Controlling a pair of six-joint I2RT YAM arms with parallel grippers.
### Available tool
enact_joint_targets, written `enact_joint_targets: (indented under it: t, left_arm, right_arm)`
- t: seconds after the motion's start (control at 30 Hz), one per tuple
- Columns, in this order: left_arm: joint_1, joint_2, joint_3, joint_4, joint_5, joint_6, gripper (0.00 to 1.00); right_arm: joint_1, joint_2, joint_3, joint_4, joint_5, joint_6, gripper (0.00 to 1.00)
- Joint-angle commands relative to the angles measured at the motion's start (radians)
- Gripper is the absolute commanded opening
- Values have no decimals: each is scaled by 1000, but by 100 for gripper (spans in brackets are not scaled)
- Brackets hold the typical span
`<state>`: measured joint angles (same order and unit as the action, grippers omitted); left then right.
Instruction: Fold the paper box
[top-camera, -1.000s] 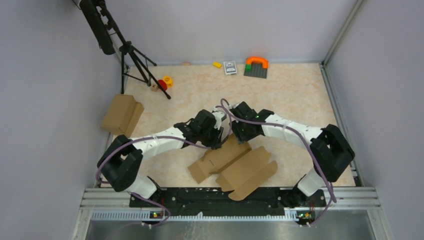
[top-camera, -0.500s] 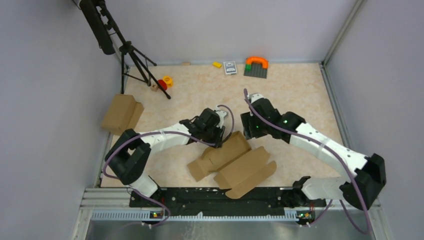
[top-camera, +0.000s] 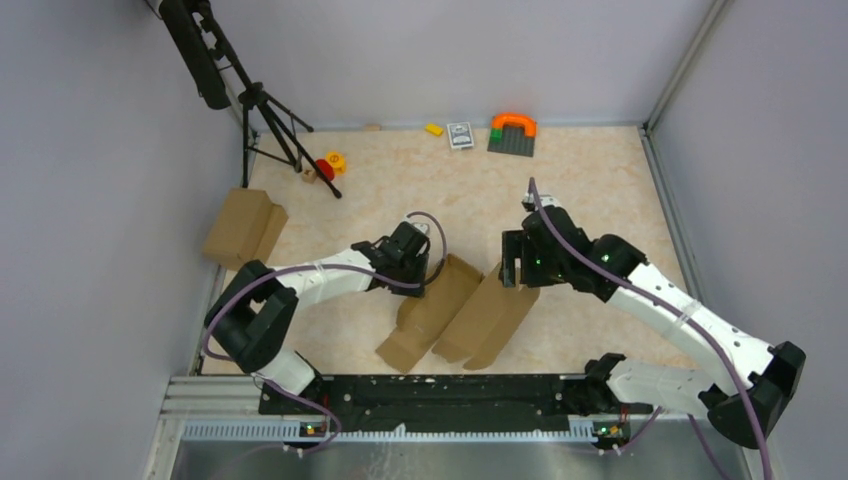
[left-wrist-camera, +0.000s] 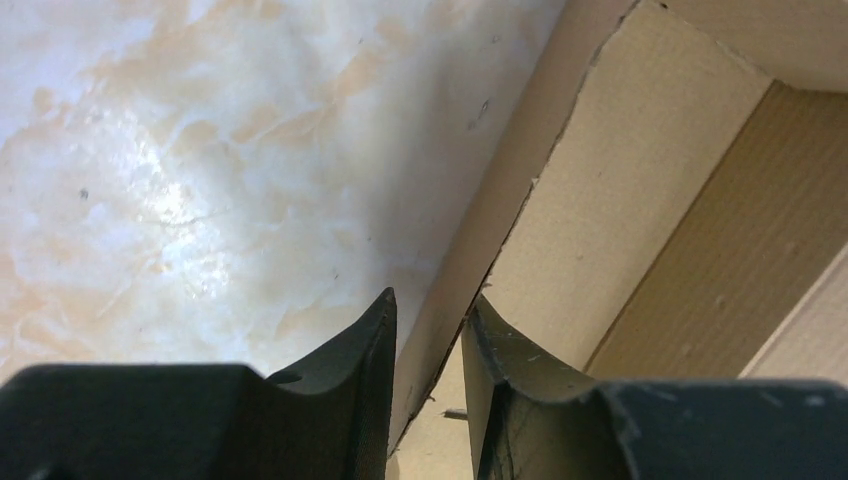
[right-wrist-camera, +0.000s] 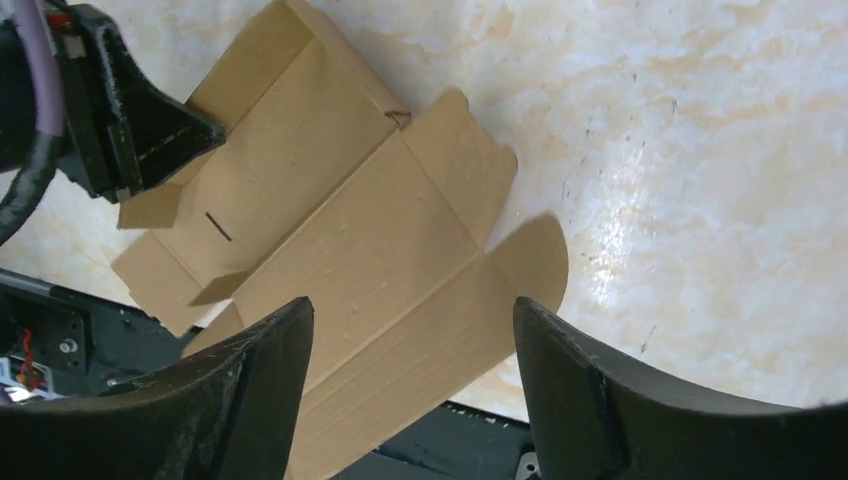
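The paper box (top-camera: 462, 312) is a flat brown cardboard sheet with many flaps, lying near the front middle of the table, its left panels raised along a fold. My left gripper (top-camera: 422, 272) is part open around the box's far left flap; the left wrist view shows the flap's edge (left-wrist-camera: 470, 290) between the fingers (left-wrist-camera: 372, 385). My right gripper (top-camera: 514, 266) is open and empty, above the sheet's far right end. In the right wrist view the sheet (right-wrist-camera: 350, 220) lies below my wide-open right gripper (right-wrist-camera: 410, 325), and the left gripper (right-wrist-camera: 130, 125) is at its corner.
A bulkier brown carton (top-camera: 243, 228) sits at the left edge. A black tripod (top-camera: 265, 110) stands at the back left beside small toys (top-camera: 330, 165). A yellow brick (top-camera: 434, 129), card deck (top-camera: 460, 135) and grey baseplate with orange arch (top-camera: 512, 135) line the back wall.
My right gripper has drawn away to the right and up, off the box. My left gripper has pulled the box's left side round, so the sheet now stands narrower and more upright.
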<state>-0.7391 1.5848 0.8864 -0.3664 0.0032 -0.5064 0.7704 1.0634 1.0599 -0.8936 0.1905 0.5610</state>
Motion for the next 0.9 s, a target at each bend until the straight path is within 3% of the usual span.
enact_joint_targets:
  t: [0.0,0.17,0.4,0.63,0.87]
  left_arm:
    - [3,-89,-33,12,-24,-90,31]
    - [3,-96,-38,10,-20,-93,31]
    - [0,-103,-41,16,-8,-98,31]
    - [-11,-112,-45,28,31,-90,32]
    - [-41,-88,-15,56,86,-60,35]
  right_arm:
    - [8,-42,-28,-61,-6,155,74]
    - [7,-143,-178,1,-90,314,75]
    - [7,-256,-426,280,-258,393,71]
    - [7,-133,-375,383,-297,319,63]
    - [7,-42,-325,448,-314,251,63]
